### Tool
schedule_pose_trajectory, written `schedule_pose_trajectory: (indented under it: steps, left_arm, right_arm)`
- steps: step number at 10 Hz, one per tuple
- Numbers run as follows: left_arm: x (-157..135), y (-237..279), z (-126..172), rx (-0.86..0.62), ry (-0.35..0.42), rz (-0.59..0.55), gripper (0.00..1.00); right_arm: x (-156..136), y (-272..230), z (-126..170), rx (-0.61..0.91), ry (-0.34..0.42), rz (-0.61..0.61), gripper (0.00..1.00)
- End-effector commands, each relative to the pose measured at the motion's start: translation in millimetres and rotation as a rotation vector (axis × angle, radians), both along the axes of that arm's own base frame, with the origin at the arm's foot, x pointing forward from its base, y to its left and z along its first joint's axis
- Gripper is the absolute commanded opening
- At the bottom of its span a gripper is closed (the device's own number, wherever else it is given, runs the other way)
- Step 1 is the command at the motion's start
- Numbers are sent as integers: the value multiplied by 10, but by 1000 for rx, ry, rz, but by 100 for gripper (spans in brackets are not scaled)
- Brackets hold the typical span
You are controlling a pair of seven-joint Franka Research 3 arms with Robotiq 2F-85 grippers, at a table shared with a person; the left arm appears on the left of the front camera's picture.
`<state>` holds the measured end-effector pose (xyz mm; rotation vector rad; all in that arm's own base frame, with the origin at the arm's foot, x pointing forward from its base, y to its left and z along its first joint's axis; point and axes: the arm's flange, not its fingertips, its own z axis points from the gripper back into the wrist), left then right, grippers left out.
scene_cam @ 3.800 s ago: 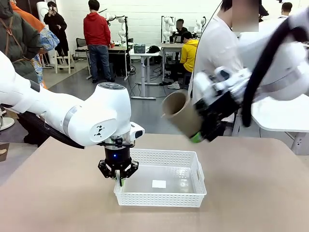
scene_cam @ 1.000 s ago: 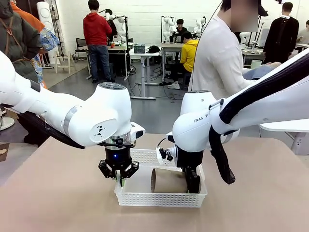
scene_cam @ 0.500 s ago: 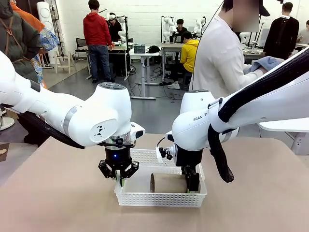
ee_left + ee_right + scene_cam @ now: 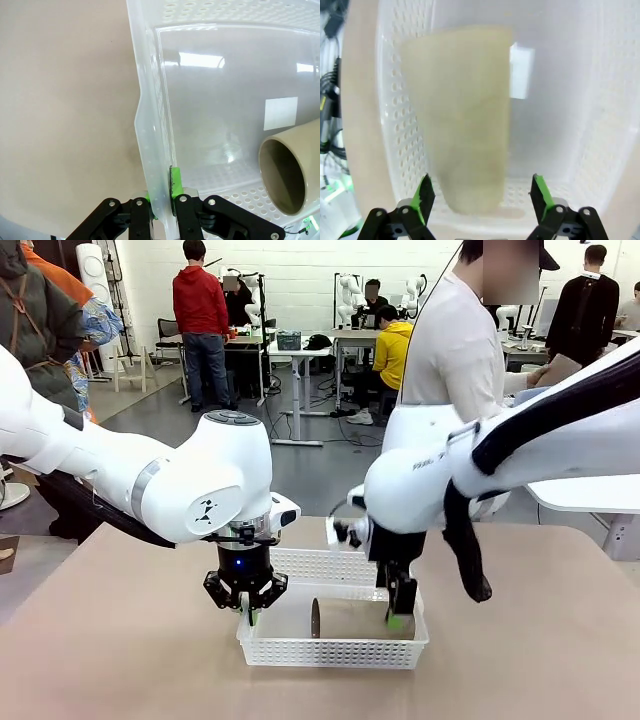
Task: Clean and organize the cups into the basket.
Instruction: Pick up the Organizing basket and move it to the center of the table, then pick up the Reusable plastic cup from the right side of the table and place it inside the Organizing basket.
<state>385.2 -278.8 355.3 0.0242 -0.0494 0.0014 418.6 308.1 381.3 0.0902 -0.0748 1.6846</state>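
A tan-brown cup lies on its side in the white lattice basket, its open mouth toward the left arm. My right gripper hovers open just above the cup's narrow end. In the right wrist view the cup lies below and between the spread green fingertips of that gripper, untouched. My left gripper is shut on the basket's left wall. The left wrist view shows this gripper pinching the wall, with the cup's mouth at the lower right.
A white label sits on the basket floor beside the cup. A person in a white top stands at the table's far side. The beige tabletop stretches bare around the basket.
The right gripper carried the tan cup down from the air into the basket, let go of it, and has now lifted slightly. The left gripper has stayed clamped on the basket wall.
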Motion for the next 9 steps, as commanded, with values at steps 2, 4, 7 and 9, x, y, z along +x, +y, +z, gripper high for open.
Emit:
schedule_pose_trajectory:
  steps: [2, 4, 7, 9]
  left_arm:
    - [-14, -8, 8, 2, -4, 4, 0]
    - [-14, -8, 8, 2, -4, 4, 0]
    - [-14, -8, 8, 2, -4, 4, 0]
    - [-14, -8, 8, 2, -4, 4, 0]
  right_arm:
    - [-297, -969, 721, 319, -143, -26, 100]
    - [-202, -1843, 929, 577, -132, -63, 100]
    - [-87, -3143, 790, 921, -70, -124, 100]
    - [-95, -3820, 516, 1053, -73, -107, 100]
